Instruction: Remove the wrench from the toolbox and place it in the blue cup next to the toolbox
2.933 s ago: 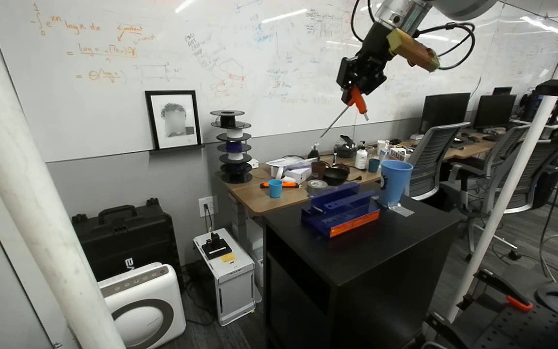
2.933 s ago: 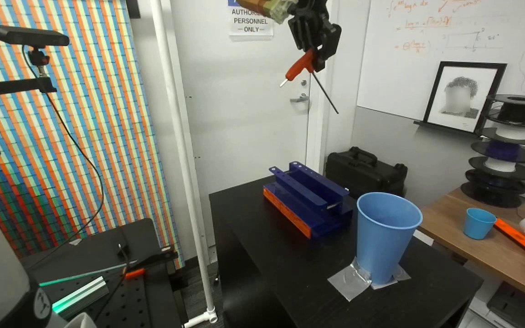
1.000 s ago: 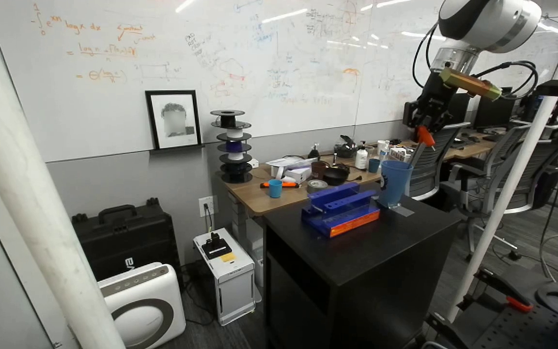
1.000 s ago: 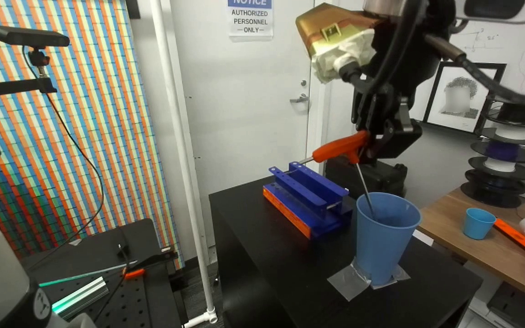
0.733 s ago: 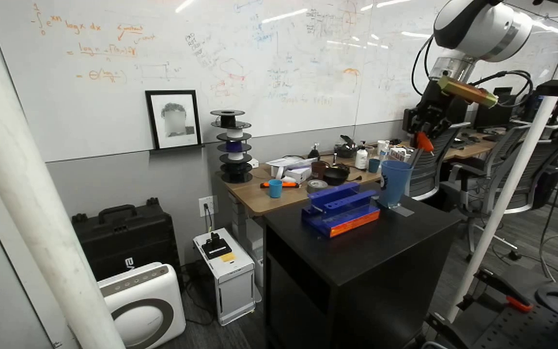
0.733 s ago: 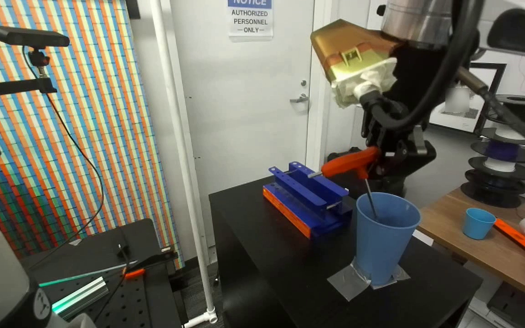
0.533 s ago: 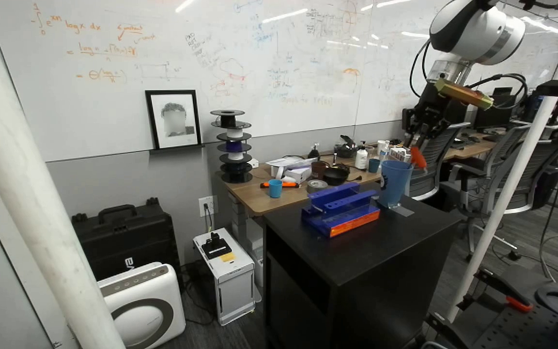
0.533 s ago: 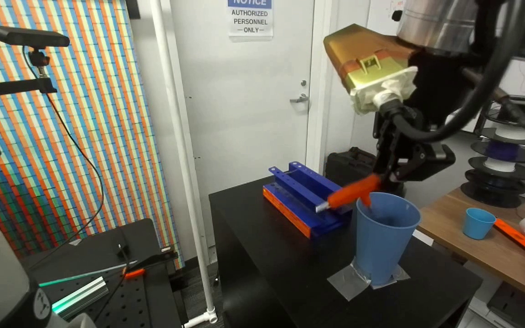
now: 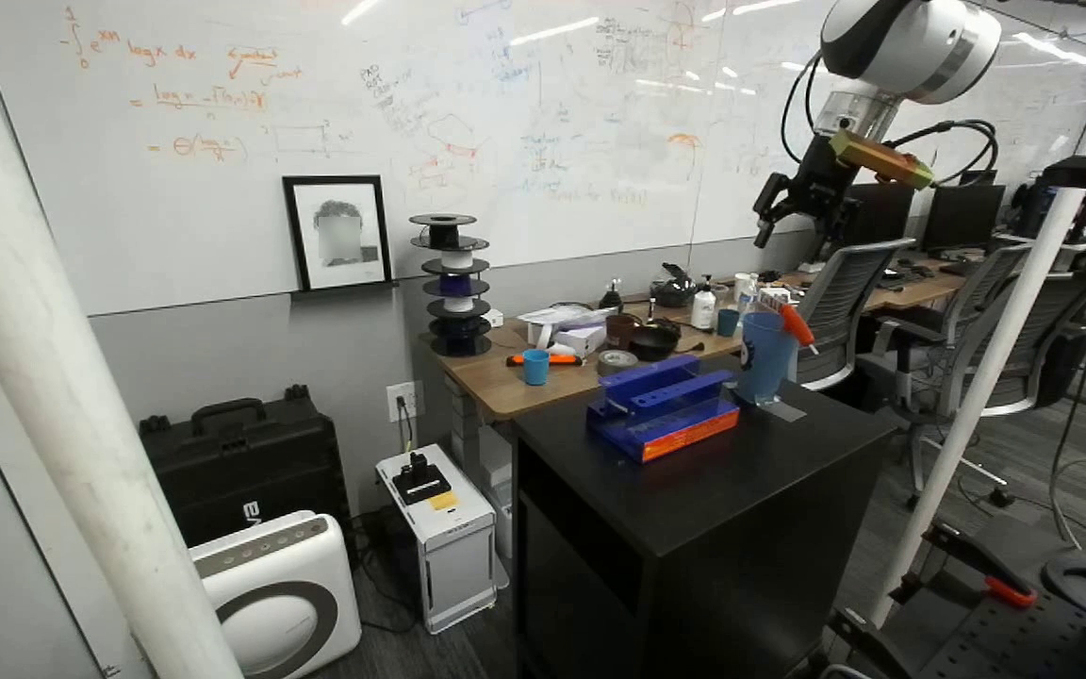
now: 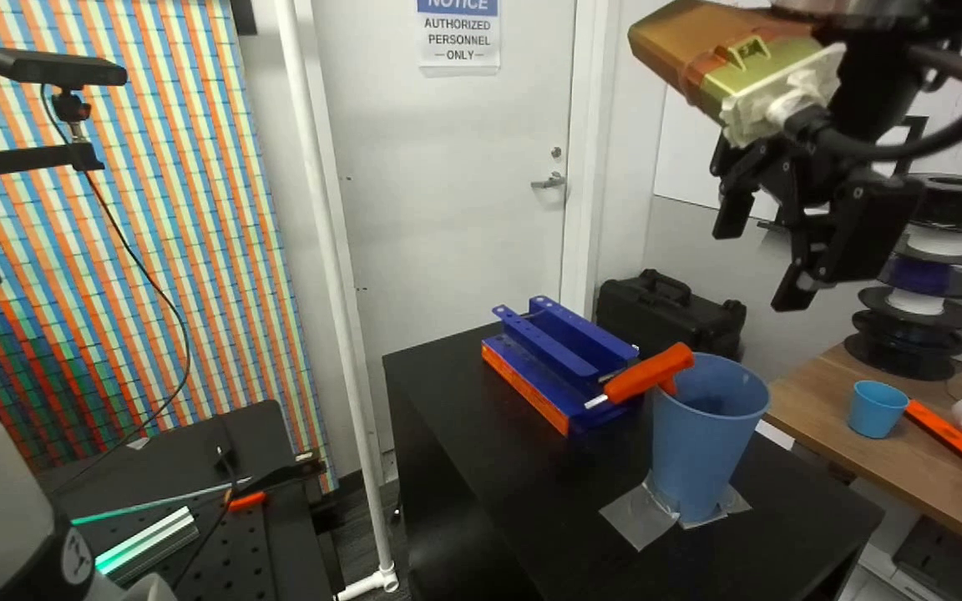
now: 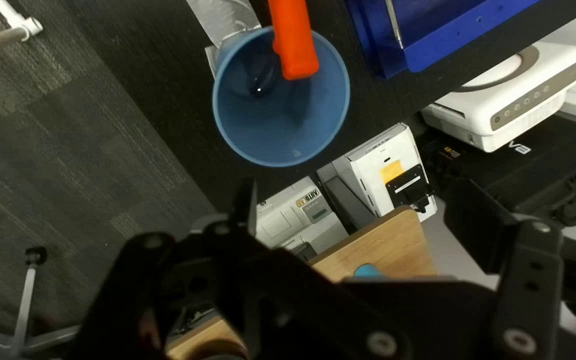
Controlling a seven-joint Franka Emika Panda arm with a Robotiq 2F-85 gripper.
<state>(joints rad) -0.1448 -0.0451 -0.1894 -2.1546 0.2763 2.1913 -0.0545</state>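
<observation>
The wrench, an orange T-handled tool (image 10: 648,373), leans at the rim of the blue cup (image 10: 708,455). Its handle (image 11: 295,45) juts over the rim, while its thin shaft is hidden inside the cup. Beside the cup on the black cabinet sits the dark-blue toolbox (image 9: 689,436) with orange trim; both exterior views show it. Above the cup, clear of cup and tool, my gripper (image 10: 762,262) hangs with its fingers spread wide and nothing between them. In the wrist view the gripper (image 11: 360,215) frames only background between its fingertips.
Silver-grey tape (image 10: 640,516) lies at the cup's base on the black cabinet (image 9: 656,509). A wooden desk (image 9: 496,382) behind carries a small blue cup (image 9: 535,367), a stack of spools (image 9: 456,288) and clutter. A white pole (image 9: 967,415) stands near the cabinet.
The gripper came down with the wrench over the cup, then opened and let go. The wrench dropped lower, handle at the rim. The gripper has since risen away.
</observation>
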